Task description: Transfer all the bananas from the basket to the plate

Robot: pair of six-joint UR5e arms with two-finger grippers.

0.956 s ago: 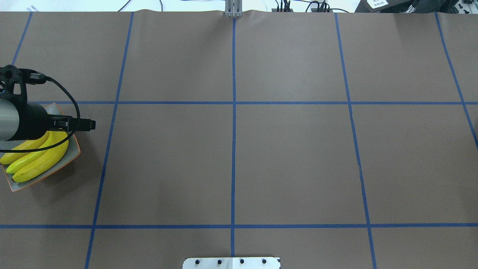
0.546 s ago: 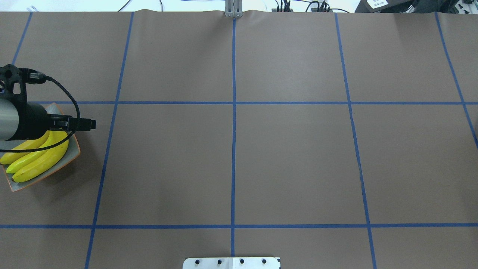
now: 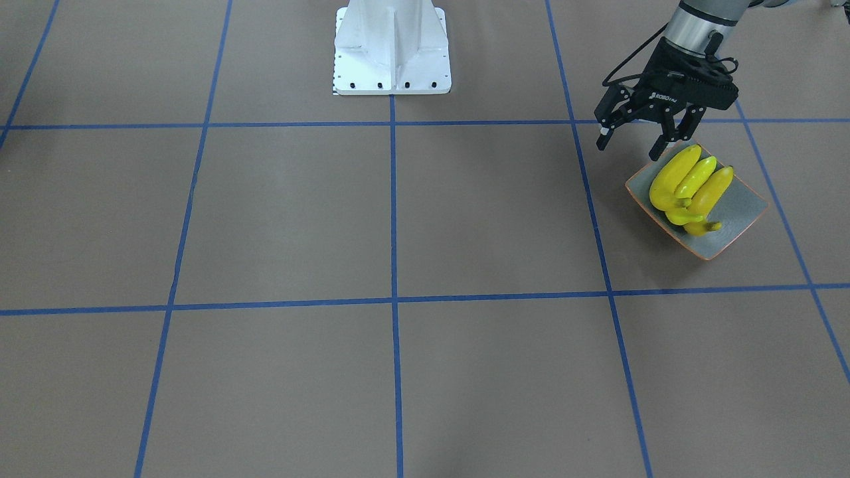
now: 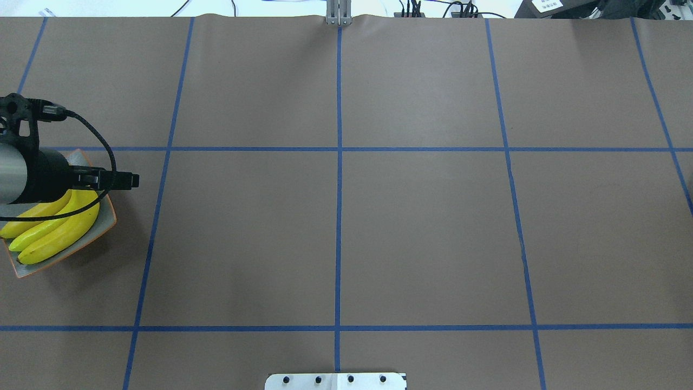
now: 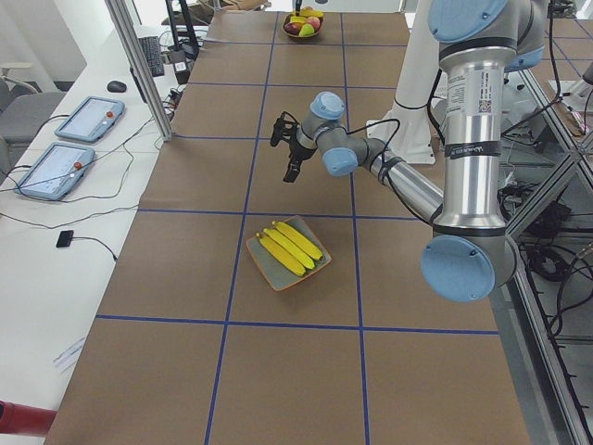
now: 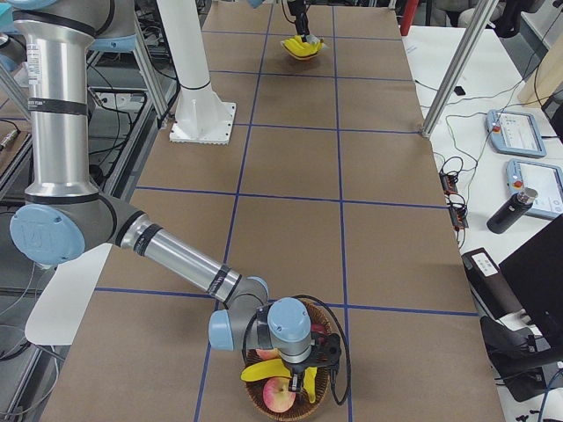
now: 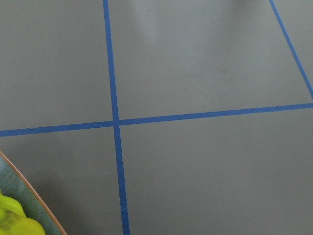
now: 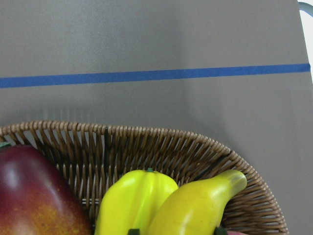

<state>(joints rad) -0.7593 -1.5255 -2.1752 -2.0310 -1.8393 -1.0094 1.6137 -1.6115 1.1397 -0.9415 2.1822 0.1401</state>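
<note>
Three bananas (image 3: 687,182) lie side by side on the grey-green plate (image 3: 737,212) with the orange rim. They also show at the left edge of the overhead view (image 4: 54,230) on the plate (image 4: 105,219). My left gripper (image 3: 634,143) is open and empty, hovering well above the plate's robot-side edge. My right gripper (image 6: 297,378) reaches down into the wicker basket (image 8: 146,147) over a banana (image 8: 195,205). Dark fingertips barely show on both sides of that banana, so I cannot tell whether the gripper is shut on it.
The basket also holds a red fruit (image 8: 34,196) and a yellow-green fruit (image 8: 132,200). The white robot base (image 3: 392,53) stands at mid table. Blue tape lines grid the brown table cover. The table's edge runs close beside the basket (image 6: 330,400).
</note>
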